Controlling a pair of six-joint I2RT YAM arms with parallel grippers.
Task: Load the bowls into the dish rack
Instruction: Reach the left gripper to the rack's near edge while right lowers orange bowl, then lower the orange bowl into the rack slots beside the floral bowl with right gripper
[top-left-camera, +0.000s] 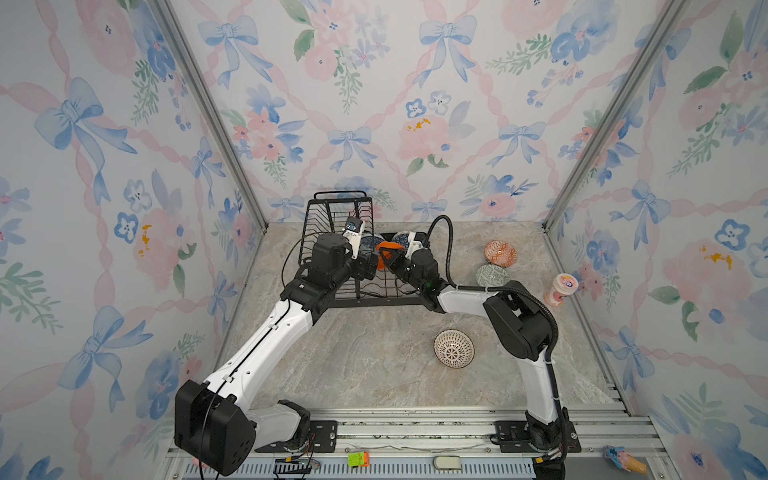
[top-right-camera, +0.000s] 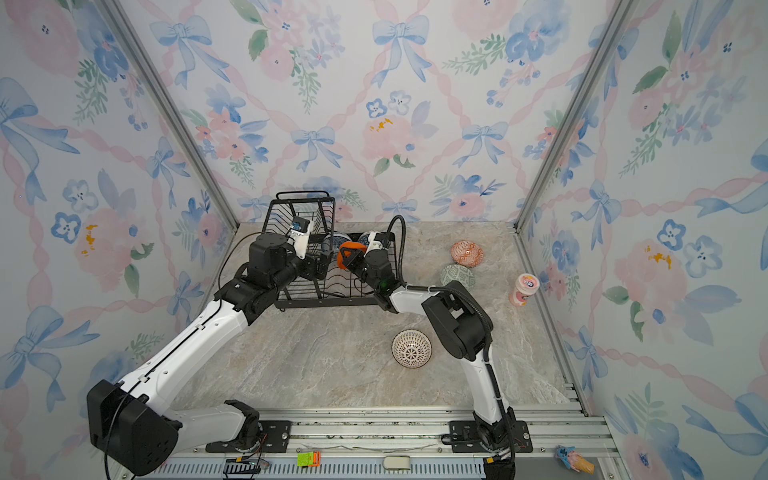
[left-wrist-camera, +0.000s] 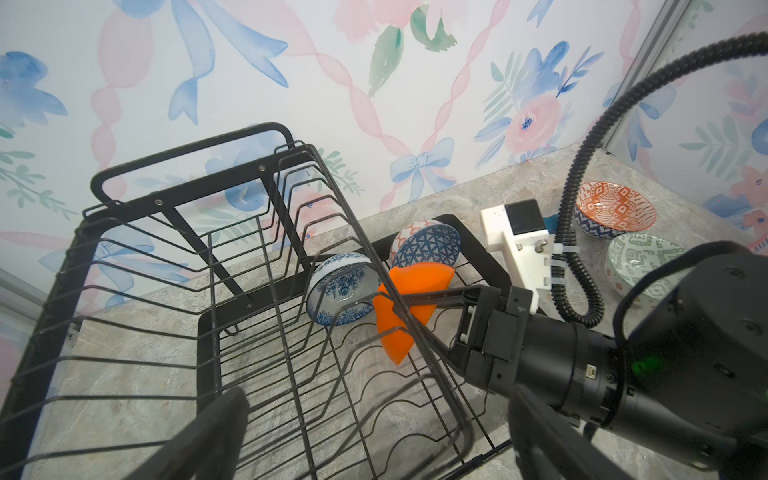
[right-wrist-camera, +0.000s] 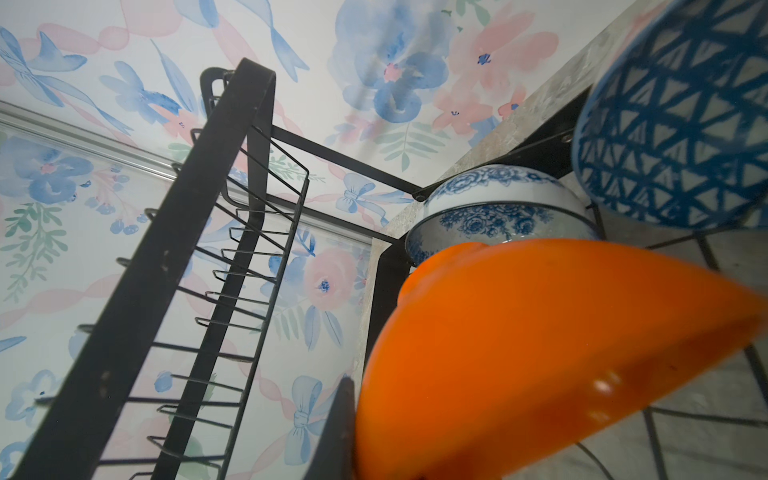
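The step in hand is setting the plain orange bowl (left-wrist-camera: 415, 277) into the dish rack (top-left-camera: 332, 210). The right pincer (left-wrist-camera: 405, 305) is clamped on its rim and holds it tilted on edge over the lower tray, just right of centre in the left wrist view. There it sits close in front of the blue-white floral bowl (left-wrist-camera: 340, 291) and the blue geometric bowl (left-wrist-camera: 428, 249), both already in the rack (whether the orange bowl touches the wires yet cannot be told).

Judging by this, the next move calls for lowering the bowl between the wires, clear of its two neighbours, and then parting the jaws.

The left pincer (top-left-camera: 372, 264) stands wide apart and holds nothing, hovering at the rack just left of the orange bowl in both top views.

Three bowls wait on the table (top-left-camera: 374, 374). The orange-white patterned bowl (top-left-camera: 500, 253) and the pale green bowl (top-left-camera: 493, 276) are at centre right. The white bowl with dark lines (top-left-camera: 454, 348) is lower down.
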